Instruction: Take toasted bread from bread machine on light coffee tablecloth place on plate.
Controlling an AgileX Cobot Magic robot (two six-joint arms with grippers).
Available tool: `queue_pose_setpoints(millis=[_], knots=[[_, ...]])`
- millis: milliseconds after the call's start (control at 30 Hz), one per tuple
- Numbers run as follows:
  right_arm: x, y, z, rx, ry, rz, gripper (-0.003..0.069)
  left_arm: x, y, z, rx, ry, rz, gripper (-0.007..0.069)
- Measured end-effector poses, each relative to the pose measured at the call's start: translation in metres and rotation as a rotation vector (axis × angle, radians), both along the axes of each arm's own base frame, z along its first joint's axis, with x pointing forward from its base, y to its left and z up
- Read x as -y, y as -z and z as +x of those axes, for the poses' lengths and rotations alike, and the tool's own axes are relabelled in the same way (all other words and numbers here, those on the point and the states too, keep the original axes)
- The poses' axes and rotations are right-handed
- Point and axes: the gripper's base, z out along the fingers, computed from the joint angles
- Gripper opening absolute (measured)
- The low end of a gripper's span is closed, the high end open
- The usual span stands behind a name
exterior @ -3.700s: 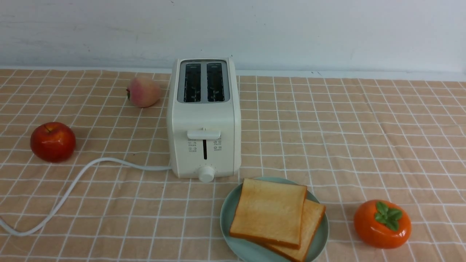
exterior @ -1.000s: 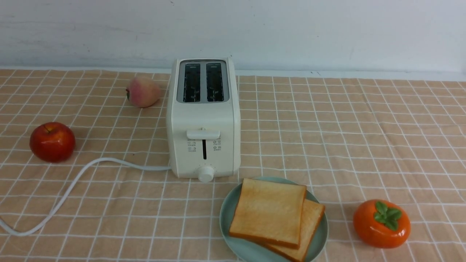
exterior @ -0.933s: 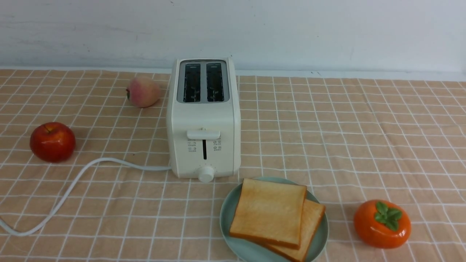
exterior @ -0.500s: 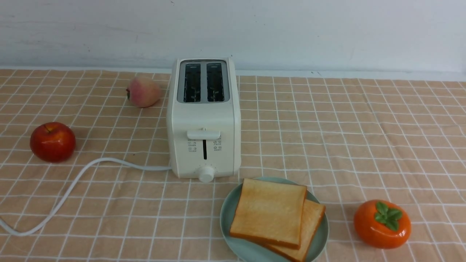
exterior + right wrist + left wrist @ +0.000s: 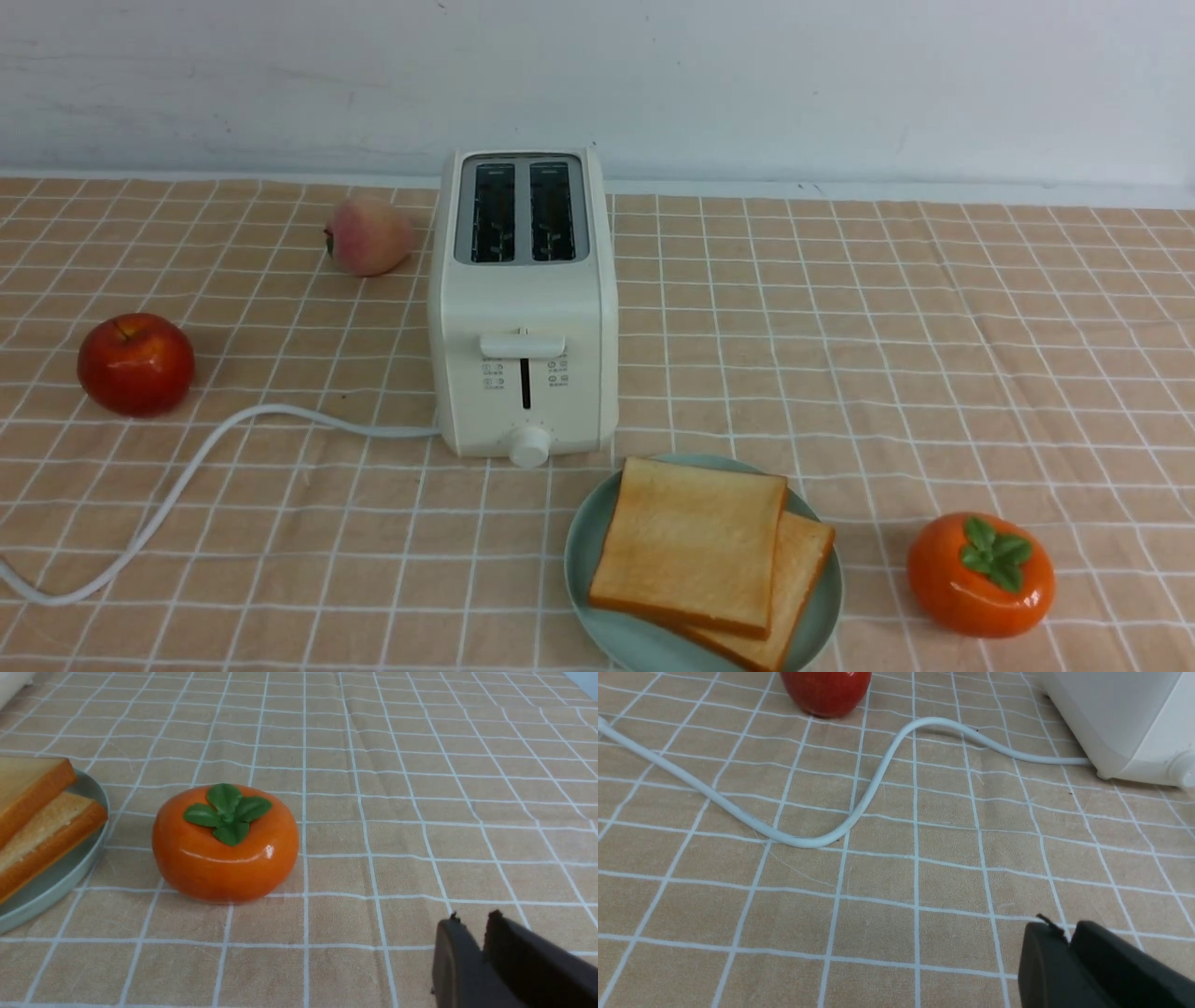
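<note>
Two slices of toasted bread lie overlapped on the plate (image 5: pixel 577 560), the upper one (image 5: pixel 689 541) partly covering the lower one (image 5: pixel 798 565). The bread machine (image 5: pixel 523 308) stands behind the plate on the light coffee tablecloth (image 5: pixel 887 355), and both its slots look dark and empty. Neither gripper shows in the front view. In the left wrist view my left gripper (image 5: pixel 1068 933) hovers over bare cloth, shut and empty. In the right wrist view my right gripper (image 5: pixel 473 921) has only a thin slit at its tips and holds nothing, with the toasted bread (image 5: pixel 28 784) and plate (image 5: pixel 56 882) off to the side.
A red apple (image 5: pixel 135 362) and a peach (image 5: pixel 369 235) lie left of the bread machine. Its white cord (image 5: pixel 187 476) snakes across the cloth to the left edge. An orange persimmon (image 5: pixel 980 574) sits right of the plate. A white wall backs the table.
</note>
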Motion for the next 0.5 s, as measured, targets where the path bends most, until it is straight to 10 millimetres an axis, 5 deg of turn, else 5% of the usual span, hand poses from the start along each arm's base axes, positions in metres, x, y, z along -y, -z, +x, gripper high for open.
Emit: queue_pose_setpoints(millis=[500], knots=[[0.0,0.0001,0.0,-0.001,0.0,0.0,0.0118,0.0,0.0,0.0,0.0,0.0,0.0,0.0083]])
